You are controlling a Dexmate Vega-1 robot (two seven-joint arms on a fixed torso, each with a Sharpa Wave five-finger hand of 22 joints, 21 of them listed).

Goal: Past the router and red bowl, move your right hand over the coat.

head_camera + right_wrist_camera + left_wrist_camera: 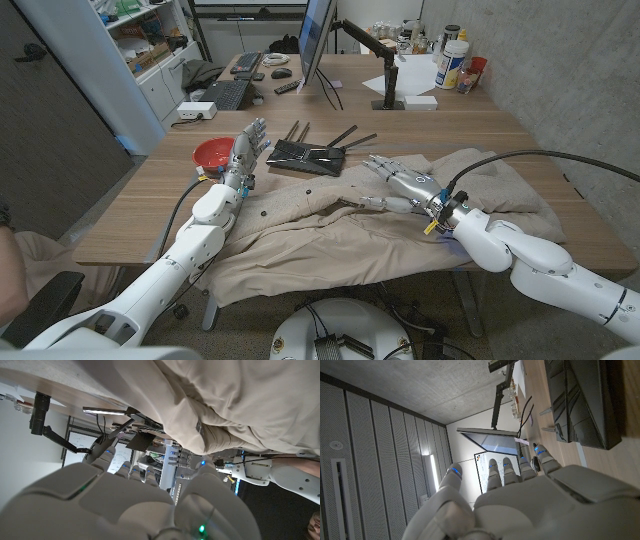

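Observation:
A beige coat (380, 225) lies crumpled across the near half of the wooden table (140, 200). My right hand (400, 183) hovers over the coat's upper middle, fingers spread, holding nothing. The black router (305, 153) with raised antennas sits just beyond the coat's far edge. A red bowl (213, 153) stands to its left. My left hand (243, 155) stands between bowl and router, fingers straight and empty. In the right wrist view, the coat (240, 400) hangs above my right hand (150, 500) and the router (142, 440) shows beyond the fingers. The left wrist view shows my left hand (520, 500) and the router (582, 400).
A monitor (317, 40) on an arm, a keyboard (225, 93), a mouse, a remote and several bottles (455, 60) crowd the table's far half. Shelving stands at the far left. A concrete wall runs along the right side.

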